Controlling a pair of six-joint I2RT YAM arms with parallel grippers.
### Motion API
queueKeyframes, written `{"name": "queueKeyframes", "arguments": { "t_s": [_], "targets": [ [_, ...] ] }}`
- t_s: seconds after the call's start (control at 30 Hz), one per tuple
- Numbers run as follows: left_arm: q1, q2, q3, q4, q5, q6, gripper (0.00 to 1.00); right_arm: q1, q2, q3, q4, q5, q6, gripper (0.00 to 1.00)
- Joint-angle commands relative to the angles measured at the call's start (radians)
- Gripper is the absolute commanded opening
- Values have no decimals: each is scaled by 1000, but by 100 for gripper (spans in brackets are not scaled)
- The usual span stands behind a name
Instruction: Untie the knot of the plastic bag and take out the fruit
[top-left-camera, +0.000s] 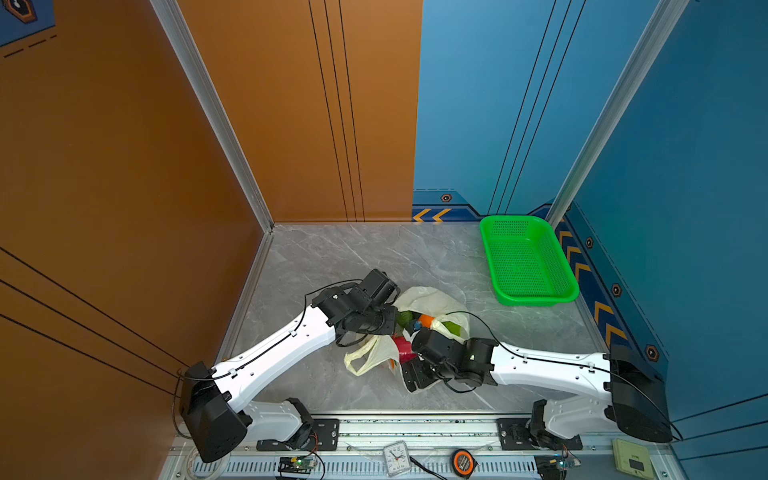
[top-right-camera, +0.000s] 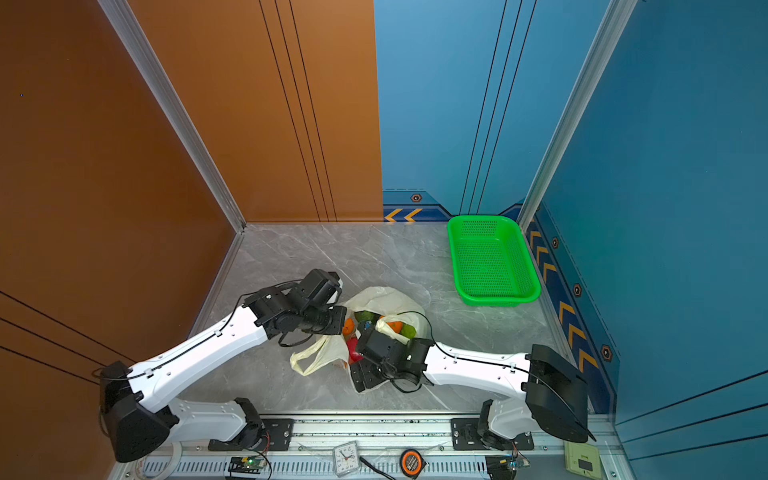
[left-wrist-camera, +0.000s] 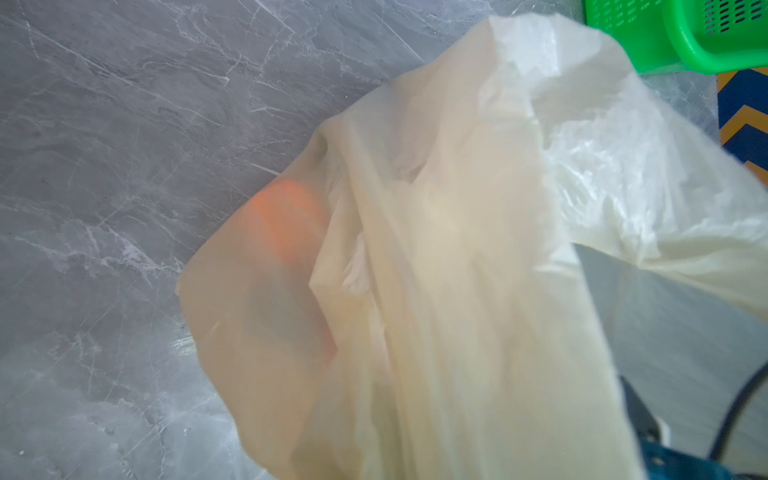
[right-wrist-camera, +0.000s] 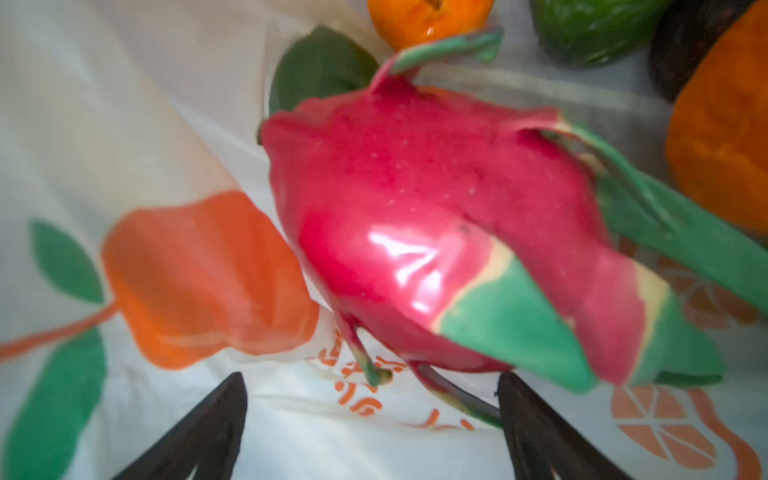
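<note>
The plastic bag (top-left-camera: 428, 297) lies open in the middle of the table in both top views, with fruit showing in its mouth. My left gripper (top-left-camera: 392, 318) is at the bag's left rim, shut on the film. In the left wrist view the raised film (left-wrist-camera: 457, 249) hides the jaws. My right gripper (right-wrist-camera: 374, 382) is open inside the bag, its fingertips (right-wrist-camera: 232, 415) just short of the pink-red dragon fruit (right-wrist-camera: 415, 208). Beyond it lie oranges (right-wrist-camera: 723, 137), a green fruit (right-wrist-camera: 590, 29) and a dark avocado (right-wrist-camera: 685, 45). A handle loop (top-left-camera: 365, 359) lies loose. The knot is out of view.
A bright green perforated basket (top-left-camera: 536, 298) stands at the back right near the blue wall, also in the left wrist view (left-wrist-camera: 715, 58). A clock (top-left-camera: 397, 457) and a tape measure (top-left-camera: 462, 462) sit on the front rail. Orange and blue walls enclose the table.
</note>
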Motion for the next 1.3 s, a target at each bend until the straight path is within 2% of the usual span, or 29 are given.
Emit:
{"name": "queueKeyframes", "arguments": {
  "t_s": [0.0, 0.27, 0.33, 0.43, 0.53, 0.63, 1.07, 1.27],
  "targets": [
    [1, -35, -40, -12, 2, -20, 0, 25, 1, 4, -44, 69, 2, 95],
    [-27, -123, -136, -26, 19, -22, 0, -25, 97, 113, -82, -2, -26, 95],
    [-41, -132, -169, -30, 21, -19, 0, -42, 122, 158, -109, 37, -4, 95],
    [-66, -141, -203, -28, 17, -23, 0, -63, 133, 178, -115, 132, 85, 99],
    [-86, -144, -219, -28, 1, -22, 0, -90, 145, 172, -118, 176, 185, 100],
    [-91, -147, -224, -28, -6, -19, 0, -100, 144, 181, -118, 227, 232, 100],
    [-93, -111, -156, -10, -31, -16, 0, -221, 118, 153, -123, 57, 606, 100],
    [-93, -76, -153, 42, 2, -12, 0, -247, 116, 167, -129, 106, 681, 100]
  ]
}}
